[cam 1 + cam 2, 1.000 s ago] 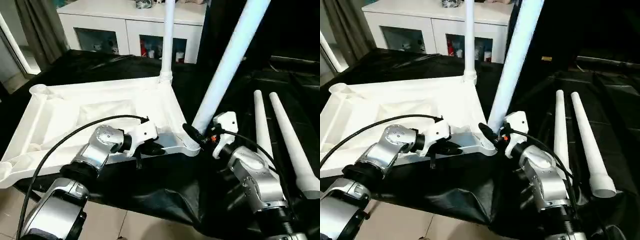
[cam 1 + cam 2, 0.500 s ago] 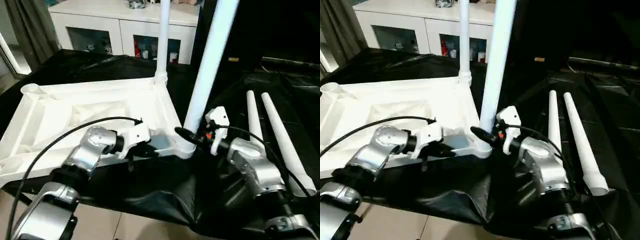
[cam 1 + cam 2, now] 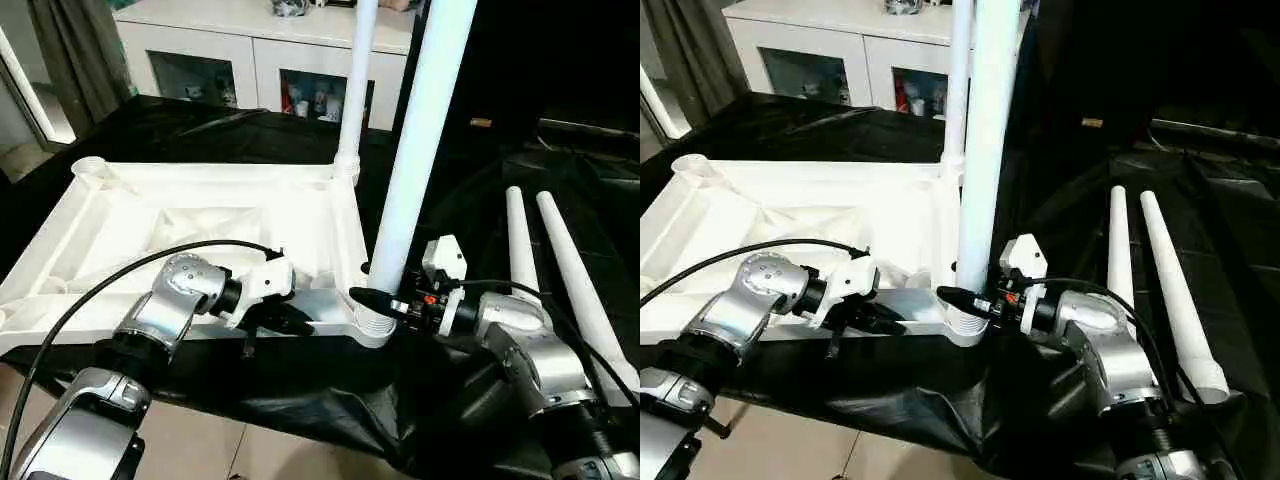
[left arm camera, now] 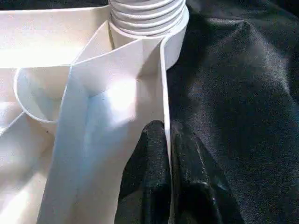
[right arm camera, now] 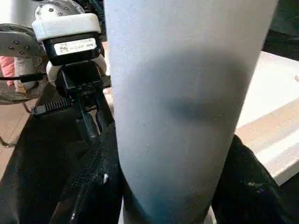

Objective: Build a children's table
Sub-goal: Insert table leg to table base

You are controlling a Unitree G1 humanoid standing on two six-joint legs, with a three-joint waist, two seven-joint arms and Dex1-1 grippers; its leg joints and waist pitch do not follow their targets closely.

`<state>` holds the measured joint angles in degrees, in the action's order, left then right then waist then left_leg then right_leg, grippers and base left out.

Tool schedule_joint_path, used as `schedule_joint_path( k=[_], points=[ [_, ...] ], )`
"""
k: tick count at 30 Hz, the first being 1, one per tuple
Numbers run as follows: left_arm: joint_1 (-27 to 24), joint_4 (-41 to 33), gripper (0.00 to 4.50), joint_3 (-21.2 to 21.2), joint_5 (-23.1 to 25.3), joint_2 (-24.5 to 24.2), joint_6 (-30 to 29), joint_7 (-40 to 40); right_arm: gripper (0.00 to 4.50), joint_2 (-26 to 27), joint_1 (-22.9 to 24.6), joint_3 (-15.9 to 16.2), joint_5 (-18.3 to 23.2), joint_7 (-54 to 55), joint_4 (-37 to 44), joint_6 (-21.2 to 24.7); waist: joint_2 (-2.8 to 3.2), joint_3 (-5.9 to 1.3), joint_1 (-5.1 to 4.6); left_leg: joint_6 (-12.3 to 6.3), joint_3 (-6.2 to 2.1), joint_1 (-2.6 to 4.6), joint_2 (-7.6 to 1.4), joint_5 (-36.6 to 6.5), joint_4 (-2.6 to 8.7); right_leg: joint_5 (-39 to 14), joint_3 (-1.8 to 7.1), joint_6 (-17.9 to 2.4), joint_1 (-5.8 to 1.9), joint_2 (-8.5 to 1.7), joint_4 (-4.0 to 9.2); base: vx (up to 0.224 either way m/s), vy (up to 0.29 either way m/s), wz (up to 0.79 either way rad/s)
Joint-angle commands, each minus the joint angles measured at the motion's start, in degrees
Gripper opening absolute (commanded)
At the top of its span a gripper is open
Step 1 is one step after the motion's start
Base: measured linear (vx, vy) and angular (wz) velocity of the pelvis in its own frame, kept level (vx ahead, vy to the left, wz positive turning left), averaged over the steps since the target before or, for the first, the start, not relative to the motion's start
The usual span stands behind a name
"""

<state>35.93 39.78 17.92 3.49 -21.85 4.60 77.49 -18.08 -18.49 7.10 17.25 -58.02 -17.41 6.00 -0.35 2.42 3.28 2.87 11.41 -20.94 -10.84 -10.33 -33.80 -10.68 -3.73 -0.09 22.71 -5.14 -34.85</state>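
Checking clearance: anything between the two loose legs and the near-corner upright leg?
The right arm and gripper, over black cloth, between the loose legs and the upright leg, seen in both eye views.

Left arm: silver forearm reaching forward, bent inward.
Left gripper (image 4: 163, 154): black fingers pinched shut.
Right gripper (image 3: 372, 299): black fingers clamped partway, pointing toward the left one.

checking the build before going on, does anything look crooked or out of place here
Nothing stands out. The near leg stands upright in its corner socket with the right gripper around its base, and the far leg is upright too. Two spare legs lie on the black cloth.
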Motion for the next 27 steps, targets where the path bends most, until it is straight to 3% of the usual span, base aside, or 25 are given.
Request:
schedule_joint_path(
  k=[1, 3, 12, 17, 19, 23, 27],
  points=[
    [1.74, -0.82, 0.00, 1.01, -0.70, 2.00, 2.41, 0.27, 1.90, 0.01, 2.59, 2.05, -4.24, 2.46, -6.62, 2.16, 0.52, -2.58, -0.11, 0.92, -1.62, 1.19, -2.71, -22.66, 4.92, -20.51, 2.74, -11.82, -1.56, -3.55, 5.47, 0.000, 0.000, 0.00],
    [1.50, -1.10, 0.00, 0.91, -0.91, 1.93, 2.12, 0.33, 1.90, 0.14, 3.11, 2.06, -4.21, 2.51, -6.56, 1.78, 0.75, -2.42, -0.09, 1.40, -1.88, 1.33, -2.74, -24.70, 5.01, -24.42, 2.70, -10.71, -1.39, -3.70, 5.82, 0.000, 0.000, 0.00],
    [1.93, 0.40, 0.00, -0.13, -0.79, 2.00, 3.20, -1.42, 1.90, 1.19, 4.54, 0.39, -5.25, 6.86, -8.25, -3.89, 0.63, -2.34, -0.29, 1.65, -2.06, 1.22, -2.71, -26.56, 5.23, -26.37, 2.67, -9.50, -1.09, -3.71, 6.20, 0.000, 0.000, 0.00],
    [2.22, 1.11, 0.00, -0.27, -0.67, 2.08, 3.42, -1.80, 1.90, 1.44, 4.67, -0.34, -4.98, 8.10, -9.58, -5.36, 0.70, -2.11, -0.56, 1.79, -2.42, 1.54, -2.70, -29.09, 5.30, -32.17, 2.43, -7.64, -0.74, -3.89, 6.93, 0.000, 0.000, 0.00],
    [2.36, 1.33, 0.00, -0.23, -0.61, 2.08, 3.49, -1.79, 1.90, 1.27, 4.85, -0.10, -5.04, 7.95, -9.73, -5.57, 0.80, -2.20, -0.63, 1.88, -2.53, 1.44, -2.81, -29.10, 5.56, -31.17, 2.32, -7.62, -0.96, -3.83, 6.92, 0.000, 0.000, 0.00],
    [2.62, 1.79, 0.00, -0.20, -0.53, 2.01, 3.71, -1.75, 1.90, 1.25, 4.71, 0.11, -5.33, 8.02, -10.29, -6.04, 0.83, -2.16, -0.79, 1.96, -2.32, 1.54, -2.88, -29.73, 5.78, -26.61, 2.48, -9.47, -0.88, -3.64, 6.65, 0.000, 0.000, 0.00],
    [2.95, 2.64, 0.00, -0.37, -0.55, 2.10, 3.65, -2.37, 1.90, 1.68, 3.72, -0.27, -6.40, 10.96, -12.90, -6.44, 0.75, -1.97, -0.91, 1.78, -2.32, 1.74, -2.72, -30.78, 5.66, -29.80, 2.48, -8.95, -0.75, -3.88, 7.09, 0.000, 0.000, 0.00]
  ],
)
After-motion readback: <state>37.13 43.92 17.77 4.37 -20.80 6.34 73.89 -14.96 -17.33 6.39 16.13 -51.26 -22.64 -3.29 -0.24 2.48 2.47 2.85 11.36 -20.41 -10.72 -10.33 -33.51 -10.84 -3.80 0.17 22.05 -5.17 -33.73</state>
